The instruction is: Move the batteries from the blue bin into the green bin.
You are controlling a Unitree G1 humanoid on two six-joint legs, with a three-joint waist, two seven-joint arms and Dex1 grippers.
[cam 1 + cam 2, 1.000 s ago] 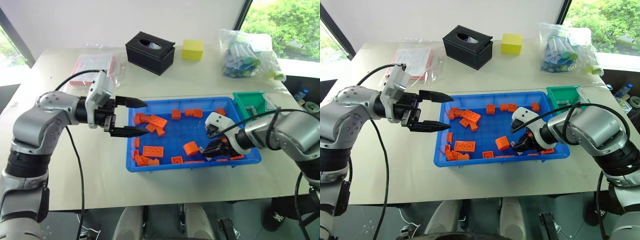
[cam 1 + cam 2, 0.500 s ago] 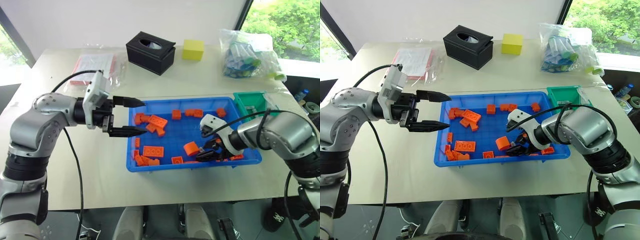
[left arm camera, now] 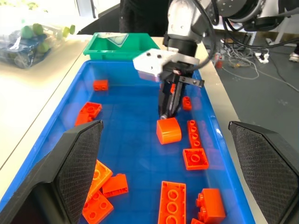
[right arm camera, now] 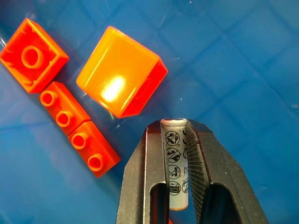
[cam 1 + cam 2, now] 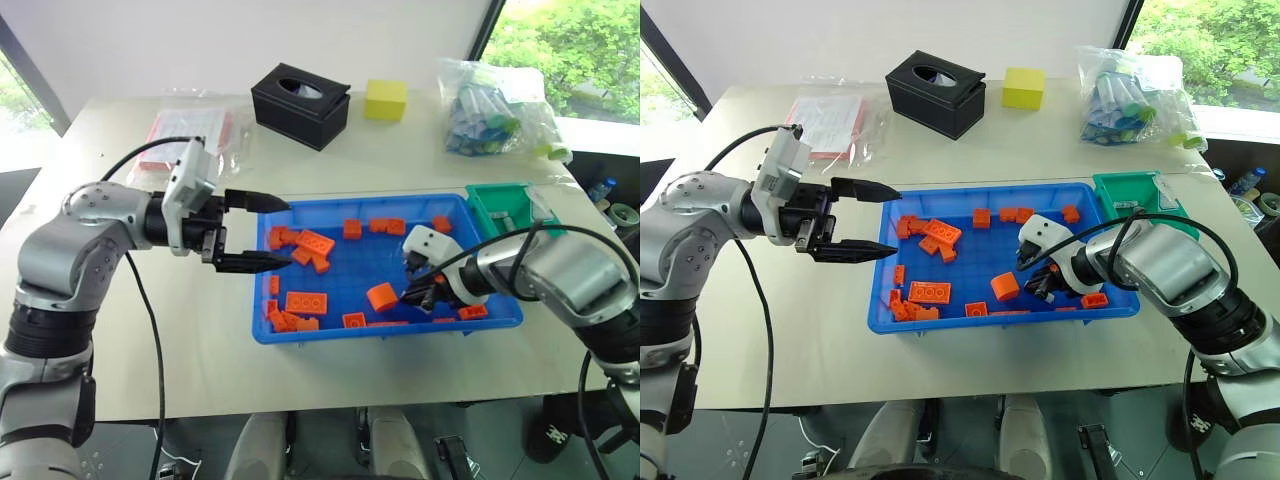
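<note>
Battery (image 4: 175, 163): pinched between my right gripper (image 4: 175, 140) fingers, low in the blue bin (image 5: 340, 333), beside an orange block (image 4: 120, 78).
Next: I lift it and carry it to the green bin (image 5: 497, 204).
Left gripper (image 5: 262, 233): open, waiting by the bin's edge.

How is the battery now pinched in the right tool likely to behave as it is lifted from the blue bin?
The battery is a smooth metal cylinder, so it may slip between the right tool fingers. It looks stiff and probably heavy for its size. If dropped on the blue bin floor it would likely roll.
</note>
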